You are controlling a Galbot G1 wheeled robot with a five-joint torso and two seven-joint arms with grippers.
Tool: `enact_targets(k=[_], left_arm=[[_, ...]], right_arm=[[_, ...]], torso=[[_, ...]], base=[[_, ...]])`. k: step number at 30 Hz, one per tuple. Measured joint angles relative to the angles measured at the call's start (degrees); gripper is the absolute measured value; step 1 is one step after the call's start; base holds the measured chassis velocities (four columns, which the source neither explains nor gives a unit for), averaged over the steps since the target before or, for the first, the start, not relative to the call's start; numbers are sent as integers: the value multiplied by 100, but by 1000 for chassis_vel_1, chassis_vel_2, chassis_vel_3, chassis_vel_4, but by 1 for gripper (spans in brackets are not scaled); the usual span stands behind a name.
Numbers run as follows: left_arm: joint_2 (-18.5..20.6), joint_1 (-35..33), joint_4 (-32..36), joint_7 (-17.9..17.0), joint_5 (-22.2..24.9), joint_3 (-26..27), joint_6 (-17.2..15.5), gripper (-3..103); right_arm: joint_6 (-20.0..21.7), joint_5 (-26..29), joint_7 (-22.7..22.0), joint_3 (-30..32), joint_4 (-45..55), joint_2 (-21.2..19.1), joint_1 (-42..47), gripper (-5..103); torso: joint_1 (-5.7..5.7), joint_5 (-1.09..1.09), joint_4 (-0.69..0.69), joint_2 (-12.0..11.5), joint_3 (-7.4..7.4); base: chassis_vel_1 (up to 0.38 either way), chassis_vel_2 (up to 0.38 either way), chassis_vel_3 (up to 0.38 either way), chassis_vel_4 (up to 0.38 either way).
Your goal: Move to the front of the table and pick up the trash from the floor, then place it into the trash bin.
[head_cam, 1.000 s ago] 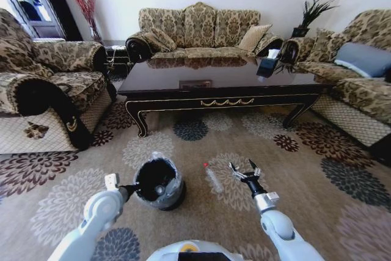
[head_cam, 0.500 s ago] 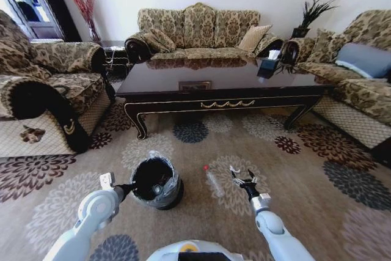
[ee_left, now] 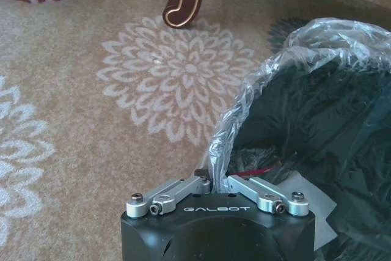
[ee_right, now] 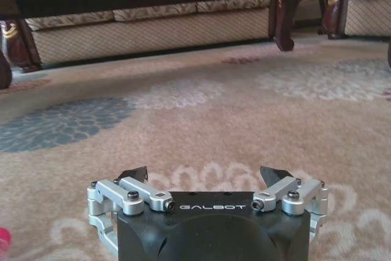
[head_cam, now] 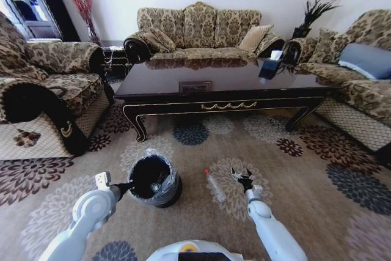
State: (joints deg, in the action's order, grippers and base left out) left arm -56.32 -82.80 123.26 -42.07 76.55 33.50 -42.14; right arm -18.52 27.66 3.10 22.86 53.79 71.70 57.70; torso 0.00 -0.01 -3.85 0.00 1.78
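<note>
Right end effector point(head_cam: 242, 177) is coming down beside the bottle point(head_cam: 214, 186), jaws spread wide, nothing grasped; left end effector point(head_cam: 130, 184) is pinching the trash bin point(head_cam: 154, 180) liner, steadying it.

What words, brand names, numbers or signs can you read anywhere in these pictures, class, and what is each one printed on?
"GALBOT" on the black body of the left gripper, whose shut fingers pinch the bag rim of the trash bin.
"GALBOT" on the black body of the right gripper, open, low over the floor.
The wall picture's reflection on the table: too small to read.
</note>
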Motion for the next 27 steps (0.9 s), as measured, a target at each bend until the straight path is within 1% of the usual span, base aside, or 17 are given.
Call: enact_targets(k=[5,7,8,10,13,19,20,23,25,26,27], left_arm=[[15,-33,-1,6,4,10,0,0],[8,-37,-25,11,4,8,0,0],[7,-38,-41,11,-3,3,0,0],[7,-42,-51,11,-11,-3,0,0],[8,-45,-44,11,-17,-30,0,0],[10,-43,-37,18,-29,-4,0,0],[13,-74,-37,24,-33,33,0,0],[14,-100,-34,33,-36,66,0,0],[11,-102,-34,38,-44,85,0,0],[11,-102,-34,41,-48,91,0,0],[11,-101,-34,50,-52,102,0,0]], right_arm=[[-27,43,6,130,-531,84,-228,100],[-35,210,29,221,-772,121,-340,101],[-35,263,59,242,-852,121,-371,97],[-37,289,89,253,-914,121,-395,97],[-46,343,179,295,-1158,143,-512,89],[-47,428,277,357,-1294,201,-605,84],[-44,432,297,360,-1339,221,-637,78],[-35,441,314,384,-1413,240,-691,74],[6,506,339,405,-1461,245,-731,70],[37,539,361,406,-1462,246,-733,70],[75,572,405,407,-1462,250,-733,66]], torso=[[0,0,-1,0,0],[0,1,-1,0,0],[0,1,-1,0,0],[0,0,-1,0,0],[0,1,-1,0,0],[0,0,-2,0,0],[0,1,-1,0,0],[0,1,0,0,0],[0,0,0,0,0],[0,0,0,0,0],[0,1,-1,0,0]], base=[[0,0,0,0],[0,0,0,0],[0,0,0,0],[0,0,0,0],[0,0,0,0],[0,0,0,0],[0,0,0,0],[0,0,0,0],[0,0,0,0],[0,0,0,0],[0,0,0,0]])
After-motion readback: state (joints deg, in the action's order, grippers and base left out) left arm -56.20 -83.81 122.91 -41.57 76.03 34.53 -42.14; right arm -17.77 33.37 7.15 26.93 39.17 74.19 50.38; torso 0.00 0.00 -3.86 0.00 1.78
